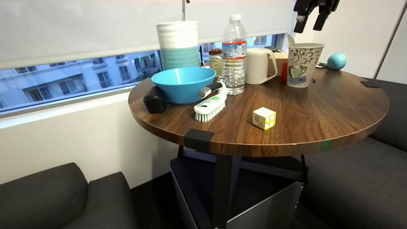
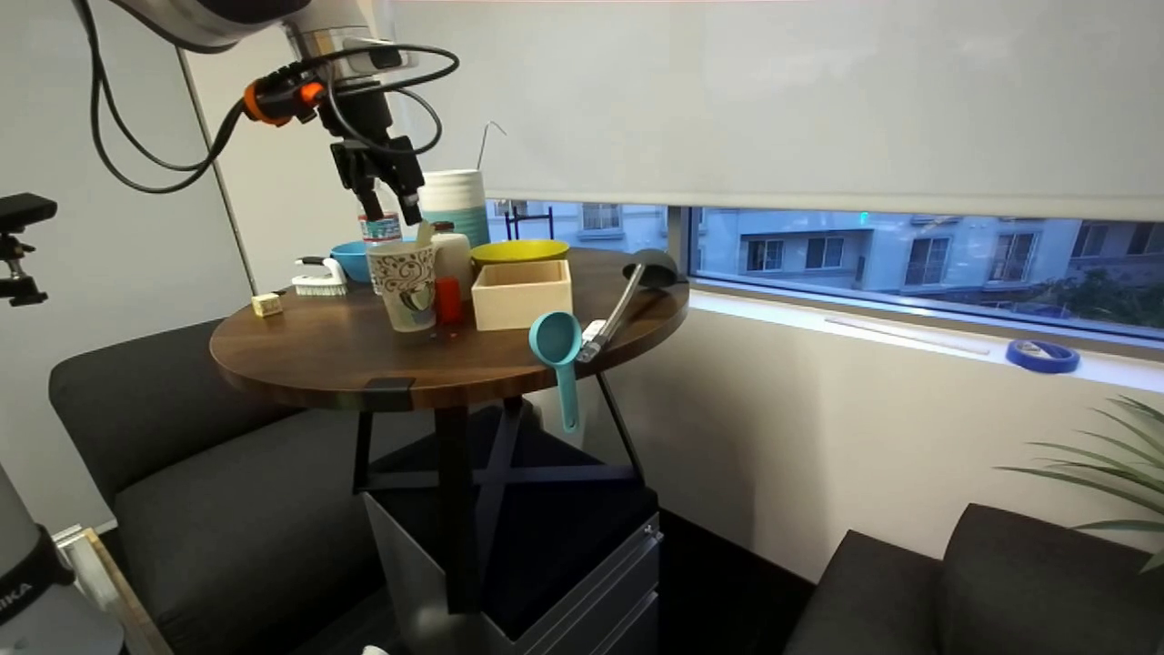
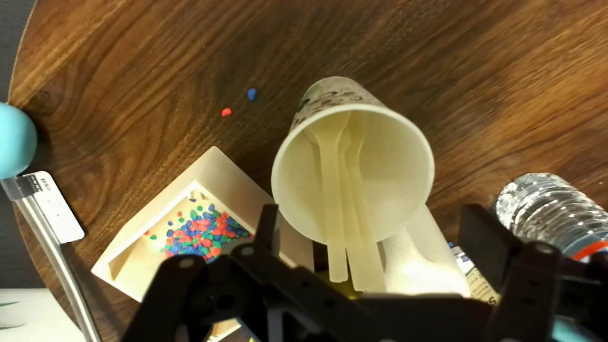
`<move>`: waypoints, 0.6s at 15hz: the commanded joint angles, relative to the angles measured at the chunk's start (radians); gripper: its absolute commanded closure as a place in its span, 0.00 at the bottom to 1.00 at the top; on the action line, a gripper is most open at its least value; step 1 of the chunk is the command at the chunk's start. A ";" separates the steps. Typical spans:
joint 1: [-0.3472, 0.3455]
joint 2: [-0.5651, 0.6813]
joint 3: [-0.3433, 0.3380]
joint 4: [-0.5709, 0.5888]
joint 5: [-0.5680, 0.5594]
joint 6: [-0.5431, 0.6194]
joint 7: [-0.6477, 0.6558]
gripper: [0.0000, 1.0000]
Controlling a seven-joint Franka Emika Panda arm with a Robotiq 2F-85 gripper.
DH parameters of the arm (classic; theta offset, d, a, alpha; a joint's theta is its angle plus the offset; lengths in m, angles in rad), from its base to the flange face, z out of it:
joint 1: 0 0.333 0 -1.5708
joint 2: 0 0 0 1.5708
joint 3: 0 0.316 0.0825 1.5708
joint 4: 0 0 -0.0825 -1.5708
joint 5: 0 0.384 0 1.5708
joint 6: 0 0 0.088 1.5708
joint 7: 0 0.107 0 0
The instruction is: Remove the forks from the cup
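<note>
The patterned cup [image 1: 300, 68] stands upright on the round wooden table; it also shows in an exterior view [image 2: 406, 289] and in the wrist view [image 3: 403, 171]. A few pale forks [image 3: 333, 199] stand in it, handles up, leaning together on one side and sticking out past the rim. Their handle ends show above the rim in both exterior views [image 1: 291, 40] [image 2: 425, 234]. My gripper [image 2: 395, 216] is open and empty above the cup; it also shows in an exterior view [image 1: 308, 29]. In the wrist view its fingers [image 3: 373, 213] are spread wide, with the handles between them, untouched.
A cream mug [image 1: 256, 68] and a water bottle [image 1: 234, 66] stand close to the cup. A wooden box [image 2: 523, 296] and a red object [image 2: 447, 300] are beside it. A teal scoop [image 2: 566, 387] hangs over the table edge. A brush [image 1: 211, 103] and a cube [image 1: 264, 117] lie farther off.
</note>
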 commanded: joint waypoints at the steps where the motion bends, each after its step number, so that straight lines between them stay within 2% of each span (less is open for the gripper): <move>1: 0.002 0.033 0.000 0.013 0.008 0.046 -0.005 0.14; 2: 0.003 0.038 0.000 0.013 0.009 0.059 -0.006 0.20; 3: 0.003 0.043 0.001 0.013 0.008 0.078 -0.006 0.31; 4: 0.002 0.048 0.002 0.012 0.004 0.092 -0.006 0.34; 8: 0.005 0.072 -0.003 0.017 0.018 0.130 -0.007 0.21; 9: 0.006 0.078 -0.004 0.018 0.023 0.137 -0.008 0.22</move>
